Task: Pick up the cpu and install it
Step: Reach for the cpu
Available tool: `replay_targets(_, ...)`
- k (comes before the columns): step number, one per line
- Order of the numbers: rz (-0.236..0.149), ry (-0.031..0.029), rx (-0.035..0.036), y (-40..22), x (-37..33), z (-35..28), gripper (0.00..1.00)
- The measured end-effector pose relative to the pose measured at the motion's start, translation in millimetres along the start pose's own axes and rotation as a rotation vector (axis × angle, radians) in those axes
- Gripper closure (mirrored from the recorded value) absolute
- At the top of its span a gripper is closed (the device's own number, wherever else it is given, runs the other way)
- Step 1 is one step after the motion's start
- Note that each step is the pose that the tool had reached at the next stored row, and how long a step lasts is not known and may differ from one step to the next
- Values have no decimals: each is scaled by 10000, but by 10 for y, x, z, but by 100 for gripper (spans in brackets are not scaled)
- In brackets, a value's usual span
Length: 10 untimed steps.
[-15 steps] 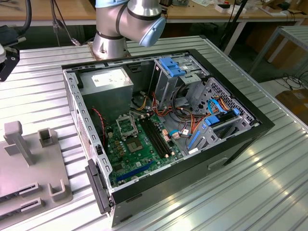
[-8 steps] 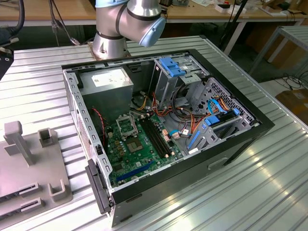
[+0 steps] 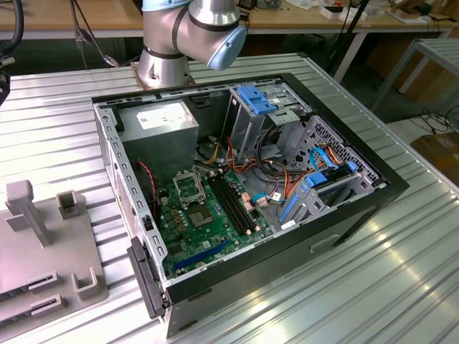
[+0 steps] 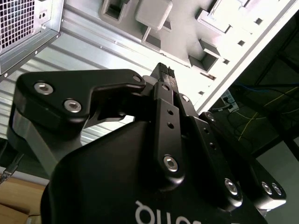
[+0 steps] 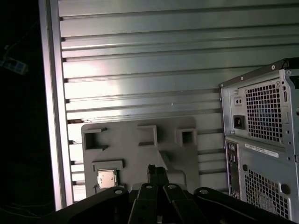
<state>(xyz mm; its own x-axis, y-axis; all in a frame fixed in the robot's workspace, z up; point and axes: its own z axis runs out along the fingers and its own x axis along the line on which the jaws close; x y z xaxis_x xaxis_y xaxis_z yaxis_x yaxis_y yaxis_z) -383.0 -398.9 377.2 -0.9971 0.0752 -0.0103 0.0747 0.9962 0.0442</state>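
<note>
Fingers of your gripper are drawn together with nothing between them. The second wrist view shows the same: the two black tips meet in front of the gripper's body.

Your cpu has not been picked up. It lies flat, silver top upward, in a shallow square pocket near one corner of the grey fixture plate. That plate rests on the ribbed metal table, close to the computer case, whose vented rear panel you see in the first wrist view. The gripper hangs above the plate, apart from the cpu and touching nothing. How high it hangs cannot be told.

In the exterior view the case lies on the table with its open side up, and the fixture plate sits to the exterior view's left of it. Inside the case you can see the green motherboard. Its square metal-framed socket lies between the grey power-supply box and the long black memory slots. The arm stands on the table behind the case and rises out of the picture.
</note>
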Motion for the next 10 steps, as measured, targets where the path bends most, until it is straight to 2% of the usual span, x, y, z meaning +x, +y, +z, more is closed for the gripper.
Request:
replay_targets(6, 1, 8, 2, -7, 81, 1, 89)
replay_targets(10, 1, 29, 2, -57, 146, 7, 89)
